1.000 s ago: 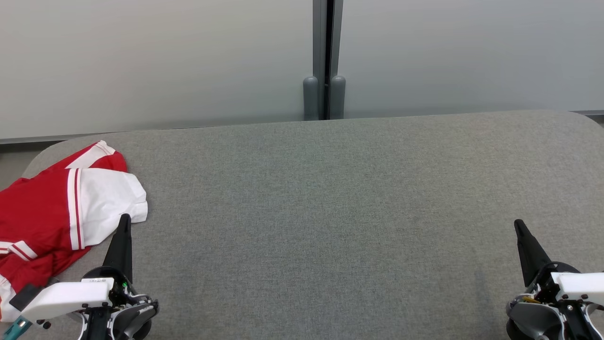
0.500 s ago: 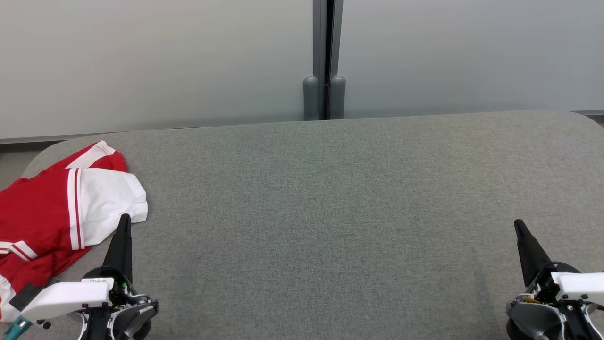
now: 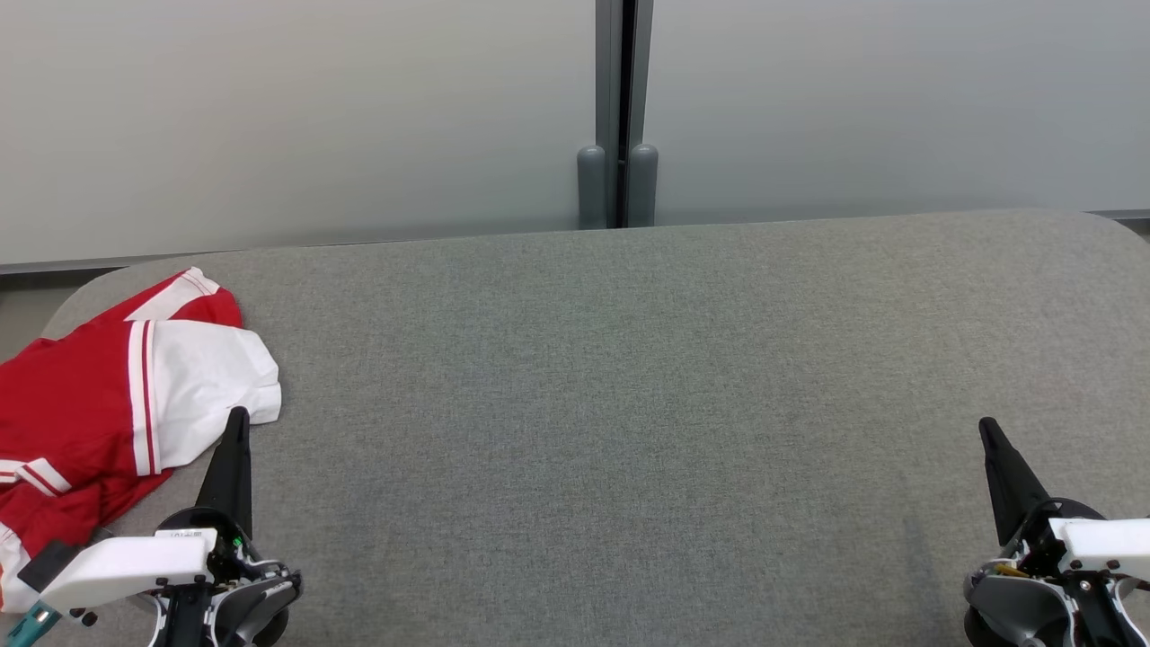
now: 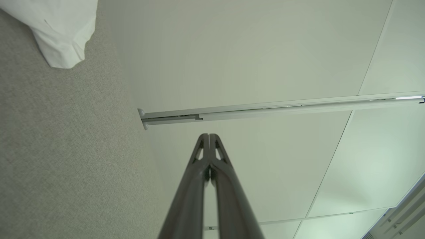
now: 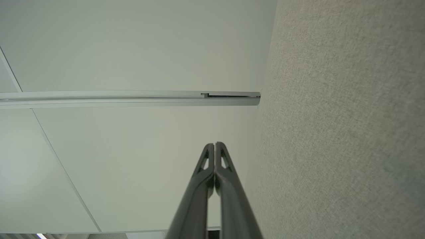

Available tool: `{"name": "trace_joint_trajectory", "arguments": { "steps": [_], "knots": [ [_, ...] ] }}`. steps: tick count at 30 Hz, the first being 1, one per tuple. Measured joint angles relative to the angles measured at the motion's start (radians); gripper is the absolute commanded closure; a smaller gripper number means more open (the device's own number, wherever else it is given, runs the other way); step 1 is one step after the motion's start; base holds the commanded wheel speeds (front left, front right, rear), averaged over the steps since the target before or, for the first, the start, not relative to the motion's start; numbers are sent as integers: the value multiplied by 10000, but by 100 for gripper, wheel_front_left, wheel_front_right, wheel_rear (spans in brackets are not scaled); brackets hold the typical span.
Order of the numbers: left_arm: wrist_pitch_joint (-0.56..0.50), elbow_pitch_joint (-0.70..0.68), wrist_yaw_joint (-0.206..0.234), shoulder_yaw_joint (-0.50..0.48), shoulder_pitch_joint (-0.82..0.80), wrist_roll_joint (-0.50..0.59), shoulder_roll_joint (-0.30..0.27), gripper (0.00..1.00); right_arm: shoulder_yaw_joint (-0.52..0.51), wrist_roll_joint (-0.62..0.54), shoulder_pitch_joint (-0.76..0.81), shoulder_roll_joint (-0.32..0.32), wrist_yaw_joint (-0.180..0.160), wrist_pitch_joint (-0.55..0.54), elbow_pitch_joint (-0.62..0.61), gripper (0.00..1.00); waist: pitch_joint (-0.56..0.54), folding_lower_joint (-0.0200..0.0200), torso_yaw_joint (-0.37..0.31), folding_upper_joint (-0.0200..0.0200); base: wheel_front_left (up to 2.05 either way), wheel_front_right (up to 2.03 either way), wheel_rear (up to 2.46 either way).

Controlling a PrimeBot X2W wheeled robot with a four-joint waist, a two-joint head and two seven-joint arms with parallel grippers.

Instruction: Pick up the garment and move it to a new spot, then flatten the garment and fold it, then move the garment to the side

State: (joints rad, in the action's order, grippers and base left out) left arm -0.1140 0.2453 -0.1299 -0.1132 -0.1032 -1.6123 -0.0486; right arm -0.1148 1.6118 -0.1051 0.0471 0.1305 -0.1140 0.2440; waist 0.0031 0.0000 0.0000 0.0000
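**A:** Where is the thing lying?

**B:** The rumpled red-and-white striped fabric garment [image 3: 99,395] is lying at the left end of the grey cloth-covered table [image 3: 629,404], by its rounded far-left corner. Its left side is running out of the head view, so I cannot tell whether it is hanging over that edge.

**A:** What is sitting nearest to it?

**B:** The left gripper [image 3: 237,415] is pointing up the head view just beside the garment's white part. In the left wrist view the white fold is lying apart from the two long dark fingers. They are pressing together and pinching nothing.

**A:** And the other one?

**B:** The right gripper [image 3: 986,424] is standing near the table's right end, well apart from the garment. Its fingers are pressing together too, with nothing between them.

**A:** How much room is showing?

**B:** A broad stretch of grey cloth is spreading between the two grippers and back to the far edge. That edge is running along the pale frosted wall panels [image 3: 296,117] and is curving down at both ends.

**A:** Counts?

**B:** I am counting one garment, one table, two grippers, two wall panels, one dark upright post [image 3: 617,72] between them, and two grey rounded caps [image 3: 591,184] at its foot.
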Motion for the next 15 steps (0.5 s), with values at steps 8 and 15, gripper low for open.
{"name": "trace_joint_trajectory", "arguments": {
  "steps": [8,15],
  "knots": [
    [0,0,0,0,0,0,0,100,0,0,0,0,0,0,0,100,0,0,0,0,0,0,0],
    [0,0,0,0,0,0,0,100,0,0,0,0,0,0,0,100,0,0,0,0,0,0,0]
  ]
}}
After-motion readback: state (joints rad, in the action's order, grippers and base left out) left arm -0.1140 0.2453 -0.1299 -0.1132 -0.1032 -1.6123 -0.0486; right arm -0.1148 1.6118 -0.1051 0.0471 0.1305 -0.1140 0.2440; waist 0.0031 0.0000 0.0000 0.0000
